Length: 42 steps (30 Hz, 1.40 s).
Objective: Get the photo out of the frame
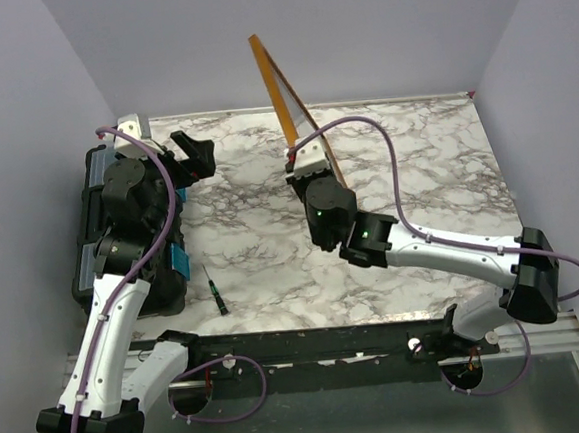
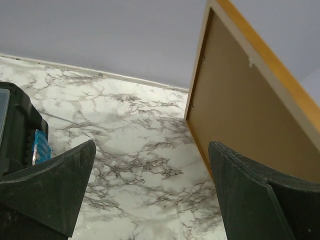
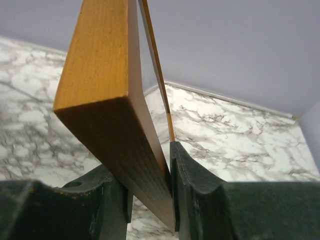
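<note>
The thin orange-brown frame (image 1: 278,89) stands on edge, tilted, above the middle of the marble table. My right gripper (image 1: 313,166) is shut on its lower side; in the right wrist view the frame (image 3: 107,105) sits between the two fingers of the right gripper (image 3: 150,200). The left wrist view shows the frame's back (image 2: 267,57) with the plain brown backing board (image 2: 240,115) in it. The photo is hidden. My left gripper (image 1: 192,156) is open and empty, left of the frame and apart from it; it also shows in the left wrist view (image 2: 150,195).
A black toolbox (image 1: 96,237) stands at the table's left edge under my left arm, and it shows in the left wrist view (image 2: 17,132). A small screwdriver (image 1: 215,290) lies near the front. Walls close in the table on the left, back and right.
</note>
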Each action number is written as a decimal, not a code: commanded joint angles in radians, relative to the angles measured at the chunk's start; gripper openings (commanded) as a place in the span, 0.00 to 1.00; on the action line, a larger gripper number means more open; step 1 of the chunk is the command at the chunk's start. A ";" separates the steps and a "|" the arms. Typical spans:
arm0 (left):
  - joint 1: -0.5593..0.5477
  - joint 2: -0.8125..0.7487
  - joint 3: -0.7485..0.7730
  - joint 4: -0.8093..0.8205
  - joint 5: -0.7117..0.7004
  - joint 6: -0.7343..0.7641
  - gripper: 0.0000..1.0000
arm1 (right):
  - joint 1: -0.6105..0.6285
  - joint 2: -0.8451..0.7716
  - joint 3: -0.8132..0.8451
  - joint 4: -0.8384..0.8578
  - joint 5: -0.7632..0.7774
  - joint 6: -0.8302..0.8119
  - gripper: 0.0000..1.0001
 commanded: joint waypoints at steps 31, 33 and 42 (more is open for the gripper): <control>0.015 0.029 -0.002 0.017 0.046 -0.021 0.96 | -0.607 -0.564 -0.712 -0.077 -0.329 1.139 0.01; 0.014 0.032 0.000 0.018 0.068 -0.021 0.96 | -0.657 -0.548 -0.760 -0.057 -0.393 1.159 0.01; 0.015 0.048 0.002 0.019 0.090 -0.022 0.96 | -0.861 -0.467 -0.896 0.055 -0.648 1.185 0.01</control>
